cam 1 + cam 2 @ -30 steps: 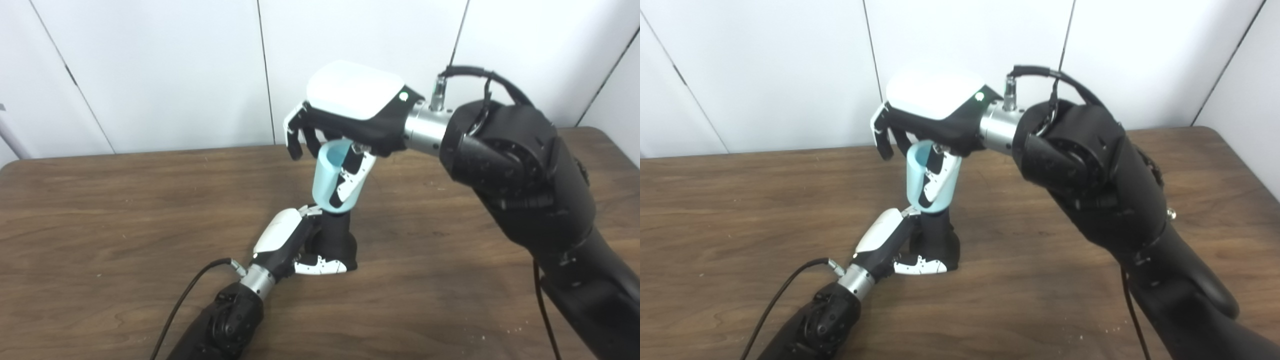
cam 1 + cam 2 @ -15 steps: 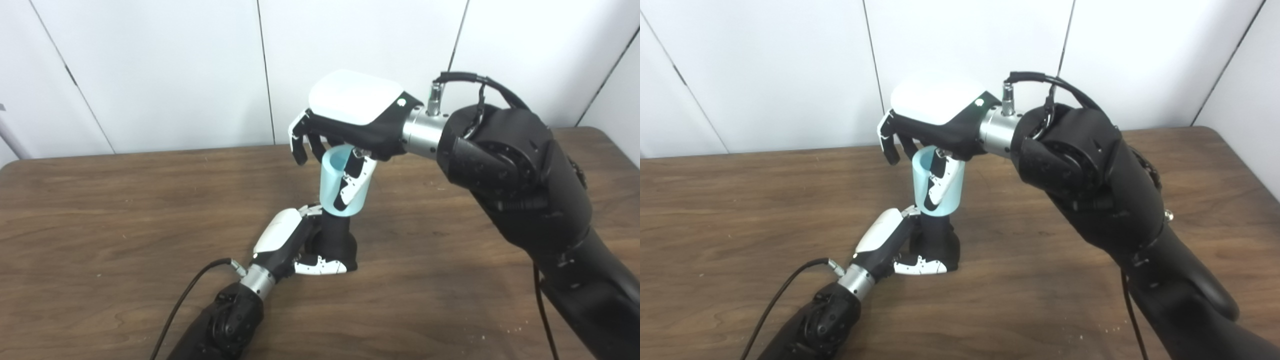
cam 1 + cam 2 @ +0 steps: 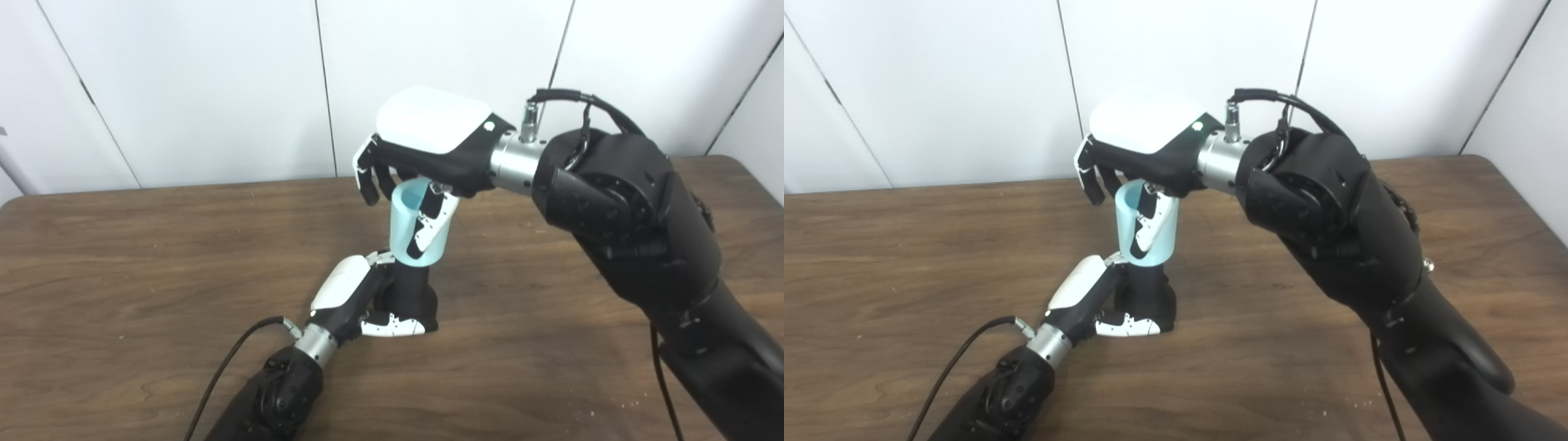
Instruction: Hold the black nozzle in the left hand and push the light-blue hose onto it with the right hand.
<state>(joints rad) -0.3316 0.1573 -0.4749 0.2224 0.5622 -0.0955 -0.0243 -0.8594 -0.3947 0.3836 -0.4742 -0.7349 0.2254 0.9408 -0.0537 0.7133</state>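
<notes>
My left hand [image 3: 358,300] clamps the black plastic nozzle [image 3: 413,294]; my right hand [image 3: 429,144] grips the light-blue cylindrical hose [image 3: 404,229] seated atop it.

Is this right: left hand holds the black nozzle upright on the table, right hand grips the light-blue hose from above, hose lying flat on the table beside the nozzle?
Not quite. The light-blue hose is not lying flat: it stands nearly upright with its lower end on top of the black nozzle, as the left eye view shows. The rest holds: left hand holds the nozzle on the table, right hand grips the hose from above.
</notes>
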